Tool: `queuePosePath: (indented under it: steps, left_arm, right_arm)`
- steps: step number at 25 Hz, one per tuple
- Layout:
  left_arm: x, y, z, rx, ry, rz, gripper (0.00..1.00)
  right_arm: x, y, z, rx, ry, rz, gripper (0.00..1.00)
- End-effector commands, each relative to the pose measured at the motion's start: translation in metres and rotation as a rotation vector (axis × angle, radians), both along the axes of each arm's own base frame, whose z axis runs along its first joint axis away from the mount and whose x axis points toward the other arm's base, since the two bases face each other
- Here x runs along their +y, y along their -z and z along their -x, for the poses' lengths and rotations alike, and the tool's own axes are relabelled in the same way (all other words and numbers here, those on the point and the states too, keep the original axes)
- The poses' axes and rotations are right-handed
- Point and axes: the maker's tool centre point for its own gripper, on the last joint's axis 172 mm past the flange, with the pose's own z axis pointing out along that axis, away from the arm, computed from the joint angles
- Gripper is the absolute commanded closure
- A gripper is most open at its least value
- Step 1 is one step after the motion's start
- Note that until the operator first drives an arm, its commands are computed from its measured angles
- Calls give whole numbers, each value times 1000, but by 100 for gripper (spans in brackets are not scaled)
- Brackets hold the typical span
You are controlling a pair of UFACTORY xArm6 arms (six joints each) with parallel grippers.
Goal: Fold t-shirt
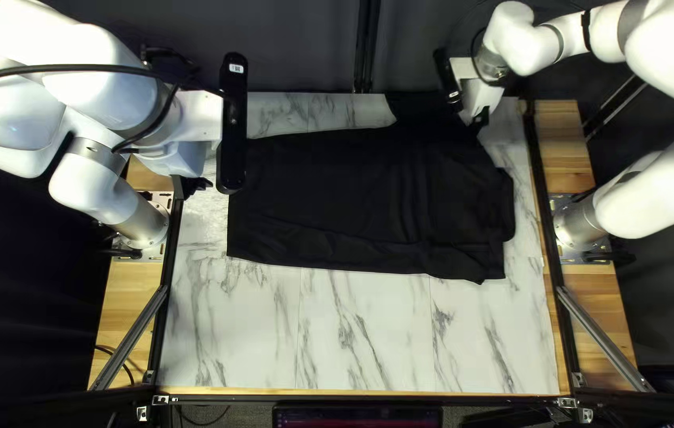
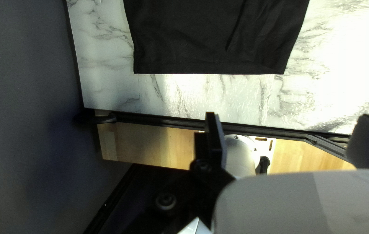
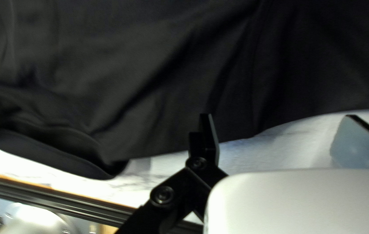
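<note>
The black t-shirt (image 1: 337, 190) lies spread on the marble-patterned desk (image 1: 353, 333), its folds hard to tell, dark on dark. Its far part, toward the right of the top left view, merges with the dark curtain (image 1: 297, 47) and is partly hidden by the right pincer (image 1: 477, 119). That pincer stands wide, holding nothing. The left pincer (image 1: 194, 186) is wide and empty too, beside the shirt's straight hem; its tips are hard to make out from above. Both wrist views cut the shirt off.
</note>
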Motion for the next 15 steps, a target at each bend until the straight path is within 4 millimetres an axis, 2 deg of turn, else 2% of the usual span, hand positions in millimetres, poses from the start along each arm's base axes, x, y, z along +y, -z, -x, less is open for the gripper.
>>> queuePosePath:
  steps: [1,7,15]
  left_arm:
    - [0,0,0,0,0,0,0]
    - [0,0,0,0,0,0,0]
    - [0,0,0,0,0,0,0]
  right_arm:
    - [-1,0,-1,-10,-8,12,0]
    - [-3,6,3,-18,1,31,0]
    - [-9,13,-15,14,15,224,0]
